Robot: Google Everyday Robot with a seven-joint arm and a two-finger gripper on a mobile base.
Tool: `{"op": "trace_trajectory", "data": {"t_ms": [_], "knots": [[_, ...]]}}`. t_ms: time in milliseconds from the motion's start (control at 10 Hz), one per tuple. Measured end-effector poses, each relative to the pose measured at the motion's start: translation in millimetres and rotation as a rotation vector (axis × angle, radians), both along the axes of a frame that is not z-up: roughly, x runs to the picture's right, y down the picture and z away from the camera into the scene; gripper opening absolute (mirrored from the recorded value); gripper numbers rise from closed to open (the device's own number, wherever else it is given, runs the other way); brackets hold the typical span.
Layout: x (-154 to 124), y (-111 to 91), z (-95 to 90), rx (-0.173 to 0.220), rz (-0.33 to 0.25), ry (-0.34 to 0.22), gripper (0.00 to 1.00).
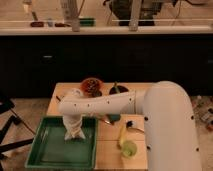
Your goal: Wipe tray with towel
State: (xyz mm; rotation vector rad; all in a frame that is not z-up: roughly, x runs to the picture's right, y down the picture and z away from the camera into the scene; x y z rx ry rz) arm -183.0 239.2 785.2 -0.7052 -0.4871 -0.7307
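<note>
Towel (75,129), bunched and flared at its foot, stands on the green tray (50,150) at lower left. It hides the gripper (74,120) entering its top, so the grip cannot be told. The tray lies on a pale wooden table (108,146), with a reddish-brown bowl (91,85) behind it. Dark cabinets (125,60) under a light counter (150,30) cross the upper frame.

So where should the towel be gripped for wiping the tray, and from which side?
By its gathered top, from straight above: the towel stands on the tray, folds flaring downward, narrow end up. The tool sits at that top, over the tray's far half.
</note>
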Motion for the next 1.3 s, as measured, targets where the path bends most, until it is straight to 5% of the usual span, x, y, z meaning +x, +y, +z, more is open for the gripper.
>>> {"op": "trace_trajectory", "data": {"t_ms": [500, 800, 1300], "knots": [[-12, -4, 0.9, 0.014, -0.003, -0.012, 0.01], [-29, 5, -1.9, -0.019, -0.025, -0.075, 0.01], [-48, 37, -34.4, -0.086, -0.093, -0.175, 0.01]]}}
